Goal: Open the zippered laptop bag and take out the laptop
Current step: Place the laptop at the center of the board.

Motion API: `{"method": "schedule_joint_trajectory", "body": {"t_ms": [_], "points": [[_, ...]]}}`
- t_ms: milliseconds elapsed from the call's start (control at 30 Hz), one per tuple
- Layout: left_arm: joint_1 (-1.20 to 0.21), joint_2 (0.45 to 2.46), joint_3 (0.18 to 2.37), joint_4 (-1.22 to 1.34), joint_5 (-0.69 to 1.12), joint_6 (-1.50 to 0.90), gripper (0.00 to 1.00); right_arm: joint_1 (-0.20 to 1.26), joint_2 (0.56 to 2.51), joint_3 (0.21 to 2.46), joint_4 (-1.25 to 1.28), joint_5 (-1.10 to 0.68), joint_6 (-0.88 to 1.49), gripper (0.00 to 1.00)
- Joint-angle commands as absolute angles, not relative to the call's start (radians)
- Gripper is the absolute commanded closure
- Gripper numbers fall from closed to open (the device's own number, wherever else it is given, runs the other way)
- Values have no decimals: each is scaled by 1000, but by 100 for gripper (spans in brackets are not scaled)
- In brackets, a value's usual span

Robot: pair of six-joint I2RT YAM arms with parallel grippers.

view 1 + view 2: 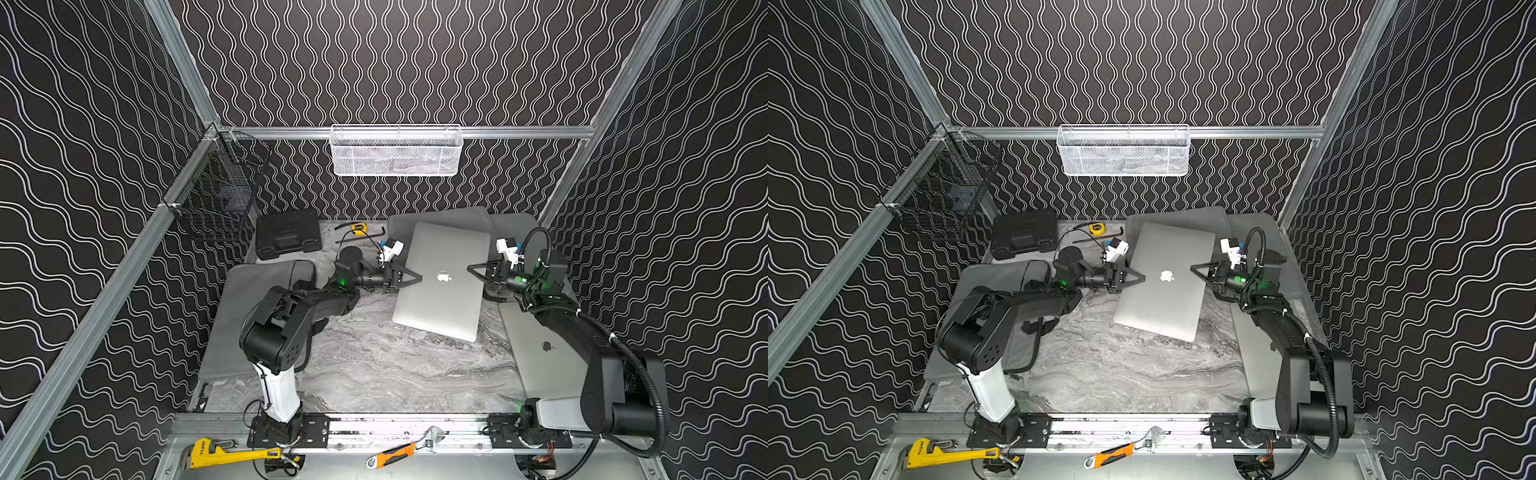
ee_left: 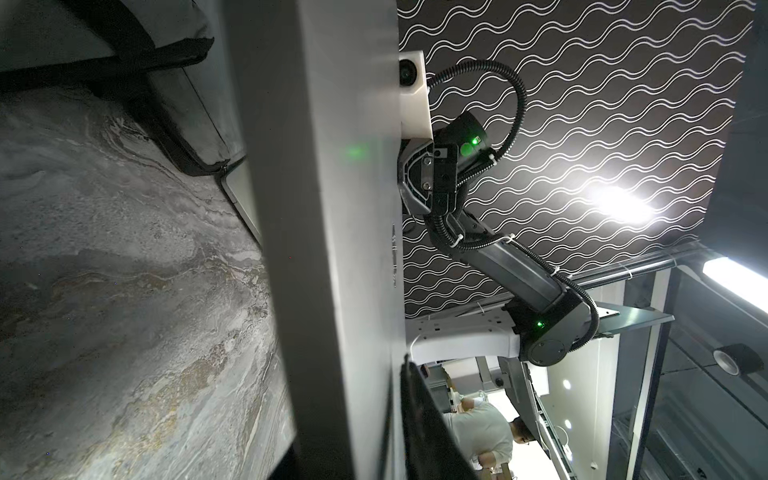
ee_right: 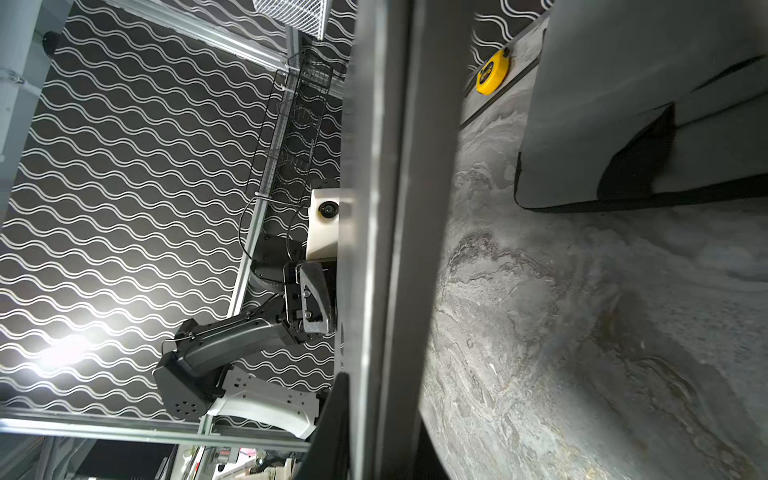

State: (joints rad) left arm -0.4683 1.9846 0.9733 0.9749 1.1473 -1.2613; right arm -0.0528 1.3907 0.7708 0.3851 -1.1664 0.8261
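Fingers [image 1: 409, 276] narrowly parted, clamped laptop [image 1: 440, 303] by opposite edges with left gripper [image 1: 419, 276] and right gripper [image 1: 470, 267]; held it over marbled table [image 1: 374, 365].

On the grey marbled table [image 1: 374, 374], a black case [image 1: 288, 239], a yellow tape measure [image 1: 359, 228] and a hex key [image 1: 382, 231] are laid at the back, a grey bag [image 1: 235, 320] along the left, a rear bag [image 1: 440, 217] against the back wall, and a silver laptop [image 1: 540, 361] on the right.
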Motion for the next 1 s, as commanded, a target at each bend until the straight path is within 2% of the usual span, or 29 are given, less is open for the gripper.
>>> {"method": "schedule_joint_trajectory", "body": {"t_ms": [0, 33, 67, 233, 300, 400, 433, 567, 800, 967], "points": [[-483, 1946, 995, 1019, 1222, -1136, 89, -49, 1403, 787, 311, -1047, 756, 100], [-483, 1940, 997, 990, 1222, -1114, 97, -49, 1401, 791, 298, -1037, 750, 100], [-482, 1934, 997, 958, 1221, -1091, 100, -49, 1401, 797, 279, -1025, 742, 95], [-473, 1924, 953, 894, 1176, -1050, 100, -49, 1387, 846, 103, -940, 648, 78], [-472, 1940, 926, 981, 1157, -1115, 100, -49, 1378, 857, 45, -907, 614, 70], [-471, 1973, 879, 1145, 1109, -1246, 100, -49, 1367, 861, -20, -846, 583, 50], [-475, 1984, 861, 1196, 1093, -1288, 100, -51, 1365, 862, -52, -817, 564, 47], [-495, 1979, 785, 1294, 1018, -1339, 100, -53, 1354, 878, -162, -700, 500, 41], [-553, 1900, 663, 1098, 867, -1218, 100, -53, 1261, 893, -245, -490, 446, 36], [-608, 1906, 602, 1123, 785, -1243, 100, -53, 1158, 927, -305, -375, 416, 35]]}}
